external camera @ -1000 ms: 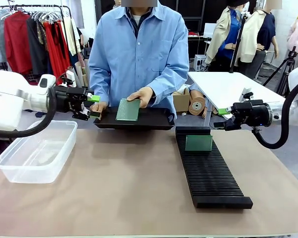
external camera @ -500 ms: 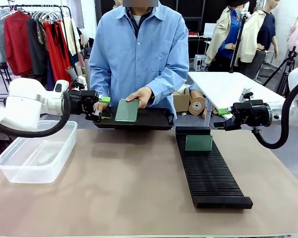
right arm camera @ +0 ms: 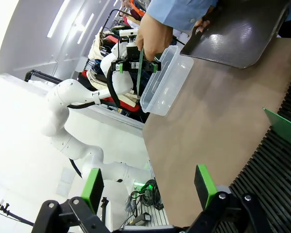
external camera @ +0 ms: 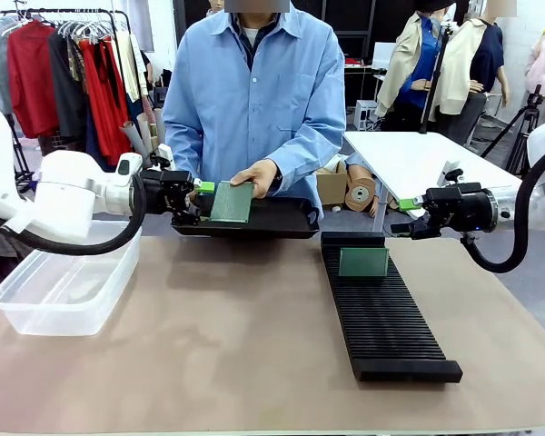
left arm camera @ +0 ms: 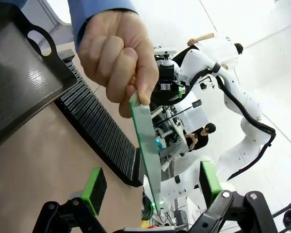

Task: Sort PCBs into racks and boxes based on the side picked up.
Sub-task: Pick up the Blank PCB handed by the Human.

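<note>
A person's hand (external camera: 259, 174) holds a green PCB (external camera: 233, 202) upright over a shallow black tray (external camera: 282, 221). My left gripper (external camera: 202, 202) is open at the board's left edge. In the left wrist view the PCB (left arm camera: 145, 136) stands edge-on between the two green pads, apart from both, pinched from above by the hand (left arm camera: 119, 58). Another PCB (external camera: 363, 262) stands in a slot near the far end of the black rack (external camera: 386, 318). My right gripper (external camera: 404, 218) hangs open and empty just right of the rack's far end. The clear box (external camera: 68, 277) sits at the left, empty.
Cardboard rolls and a small carton (external camera: 345, 189) lie behind the tray. A white table (external camera: 418, 159) stands at the far right. In the right wrist view the rack (right arm camera: 276, 165), its PCB (right arm camera: 281, 128), the box (right arm camera: 167, 80) and the tray (right arm camera: 237, 39) show.
My left arm has moved right, from beside the tray's left end to the held PCB, so its open fingers now straddle the board's edge. The right arm has not moved.
</note>
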Available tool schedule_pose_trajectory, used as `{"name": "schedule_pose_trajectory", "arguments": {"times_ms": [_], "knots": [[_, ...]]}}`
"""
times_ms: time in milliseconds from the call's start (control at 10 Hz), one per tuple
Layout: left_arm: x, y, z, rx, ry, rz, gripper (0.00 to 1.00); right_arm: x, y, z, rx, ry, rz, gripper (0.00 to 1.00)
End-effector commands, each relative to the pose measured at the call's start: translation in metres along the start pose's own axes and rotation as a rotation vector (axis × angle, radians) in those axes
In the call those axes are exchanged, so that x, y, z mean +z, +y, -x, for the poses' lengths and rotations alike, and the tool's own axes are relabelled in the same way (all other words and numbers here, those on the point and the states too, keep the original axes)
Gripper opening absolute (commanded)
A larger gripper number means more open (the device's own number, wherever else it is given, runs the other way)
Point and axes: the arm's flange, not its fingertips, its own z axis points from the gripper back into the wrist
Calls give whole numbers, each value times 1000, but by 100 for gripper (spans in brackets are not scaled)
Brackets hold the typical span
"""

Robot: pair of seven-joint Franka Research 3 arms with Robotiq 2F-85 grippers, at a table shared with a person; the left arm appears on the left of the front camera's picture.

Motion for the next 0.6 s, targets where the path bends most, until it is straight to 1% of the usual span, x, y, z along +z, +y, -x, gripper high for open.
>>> {"name": "schedule_pose_trajectory", "arguments": {"times_ms": [0, 500], "knots": [[-8, 5, -2, -40, -19, 4, 100, -1, 0, -4, 24, -11, -2, 100], [-25, 8, -14, -33, -15, -4, 100, -1, 0, -4, 24, -11, -2, 100]]}}
